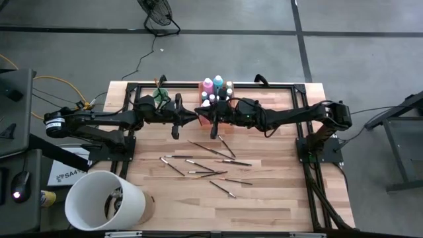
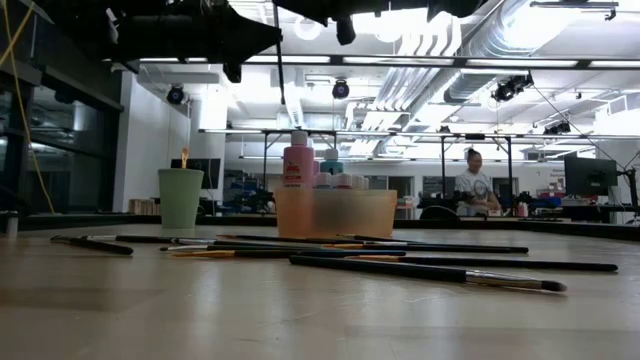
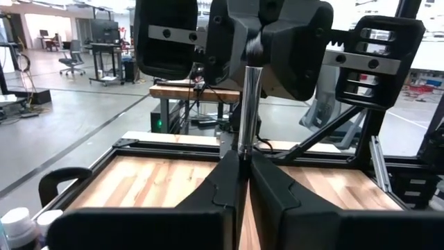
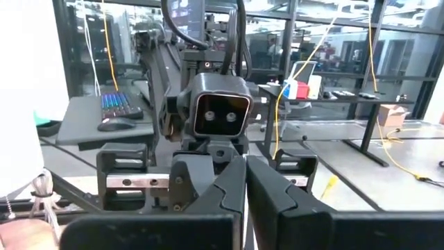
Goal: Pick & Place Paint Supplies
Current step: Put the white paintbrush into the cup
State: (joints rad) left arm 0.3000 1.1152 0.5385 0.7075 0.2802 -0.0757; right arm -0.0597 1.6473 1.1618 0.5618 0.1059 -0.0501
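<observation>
**A:** Where is the brush, and what has hold of it?

**B:** One thin held brush stands pinched between the fingers of the left gripper. They are pressed together on its shaft. From table height it shows as a thin dark line hanging down from the gripper's tip, clear of the table.

**A:** And the right gripper?

**B:** It sits tip to tip with the left one, facing it, with its fingers drawn together. The shaft runs up in front of it. I cannot tell whether it also grips the brush.

**A:** The other supplies?

**B:** The loose brushes lie scattered flat on the wood below the two grippers and out towards the table's front edge, well apart from both tips. On the opposite side, just behind the meeting tips, are a pink bottle, a teal bottle and the tiny pale-capped bottles. They stand together in the orange tray.

**A:** Anything else near the grippers?

**B:** A mint-green cup stands upright beside the left arm's wrist, on the same side as the tray. A white bucket sits at the front corner on the left arm's side, far from both tips. Beyond the table, a person is seated in the room.
</observation>
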